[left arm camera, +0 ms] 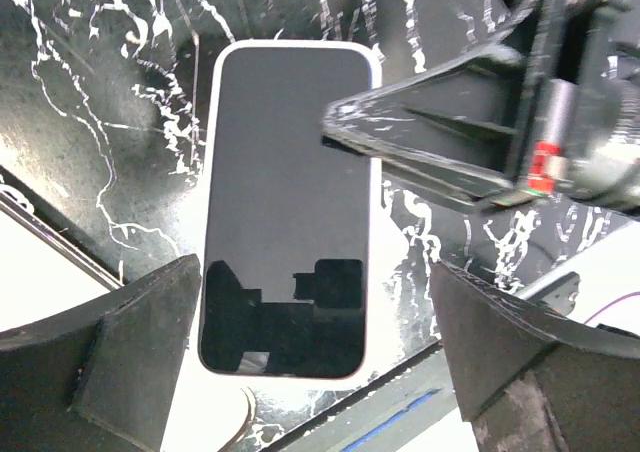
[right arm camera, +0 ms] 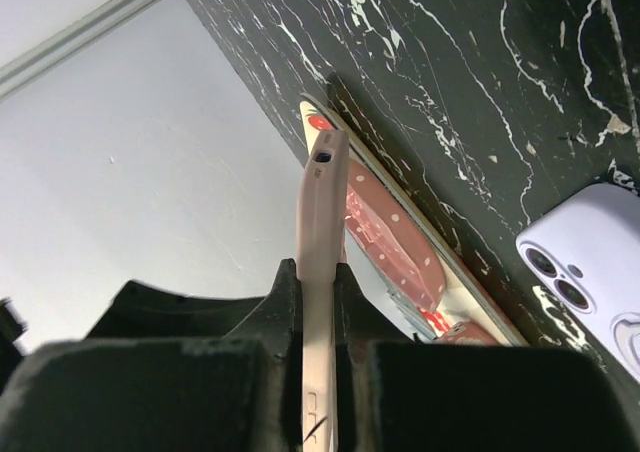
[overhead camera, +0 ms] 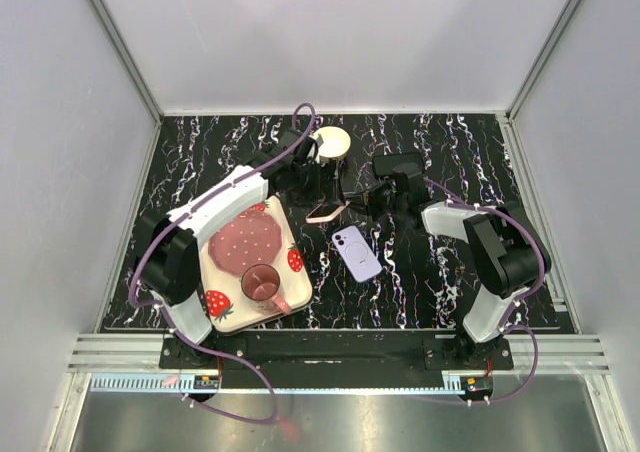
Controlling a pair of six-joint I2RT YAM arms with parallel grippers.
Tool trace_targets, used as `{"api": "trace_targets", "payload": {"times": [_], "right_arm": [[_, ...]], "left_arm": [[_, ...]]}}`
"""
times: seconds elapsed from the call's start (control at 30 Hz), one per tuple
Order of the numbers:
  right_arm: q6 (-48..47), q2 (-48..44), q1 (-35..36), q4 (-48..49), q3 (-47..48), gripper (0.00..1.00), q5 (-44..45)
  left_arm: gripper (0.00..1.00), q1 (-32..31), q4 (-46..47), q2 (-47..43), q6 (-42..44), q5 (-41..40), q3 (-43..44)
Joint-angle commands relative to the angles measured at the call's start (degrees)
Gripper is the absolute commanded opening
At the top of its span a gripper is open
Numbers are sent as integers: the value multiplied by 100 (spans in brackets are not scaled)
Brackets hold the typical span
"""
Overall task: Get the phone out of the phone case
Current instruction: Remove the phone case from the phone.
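The phone (overhead camera: pixel 325 212), pink-edged with a dark screen, is held off the table at the middle. My right gripper (overhead camera: pixel 358 200) is shut on its edge; in the right wrist view the thin pink edge (right arm camera: pixel 322 232) stands pinched between the fingers of that gripper (right arm camera: pixel 318 302). In the left wrist view the phone (left arm camera: pixel 285 172) faces the camera, screen up, with the right fingers (left arm camera: pixel 440 142) clamping its right side. My left gripper (left arm camera: pixel 310 352) is open, one finger on each side of the phone's near end without touching it. The lilac phone case (overhead camera: pixel 357 252) lies flat on the table, also in the right wrist view (right arm camera: pixel 590 272).
A strawberry-print tray (overhead camera: pixel 225 312) with a maroon plate (overhead camera: pixel 245 237) and cup (overhead camera: pixel 260 282) sits under the left arm; it also shows in the right wrist view (right arm camera: pixel 400 222). A round cream object (overhead camera: pixel 332 142) stands at the back. Grey walls enclose the black marbled table.
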Motion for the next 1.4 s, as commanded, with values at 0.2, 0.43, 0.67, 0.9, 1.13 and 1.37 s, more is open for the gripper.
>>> {"api": "trace_targets", "payload": {"times": [0.2, 0.43, 0.67, 0.9, 1.13, 1.37], "right_arm": [[-1838, -988, -456, 1017, -251, 0, -425], [-2666, -1552, -852, 2353, -718, 0, -1506], [-1974, -1263, -870, 4208, -1069, 0, -2263], [-183, -182, -879, 6431, -911, 0, -2562], [-302, -171, -870, 6320, -1069, 0, -2475], [-654, -488, -870, 5774, -1104, 0, -2404]], "left_arm": [[99, 501, 293, -1279, -8, 1340, 2], [99, 1240, 2733, -1544, -1410, 3460, -1746], [99, 1082, 6370, -1219, -3381, 4315, -2925], [88, 704, 9915, -490, -5613, 4113, -3559], [63, 423, 10745, -155, -6100, 3946, -3559], [29, 212, 9567, -296, -5440, 3919, -3357]]}}
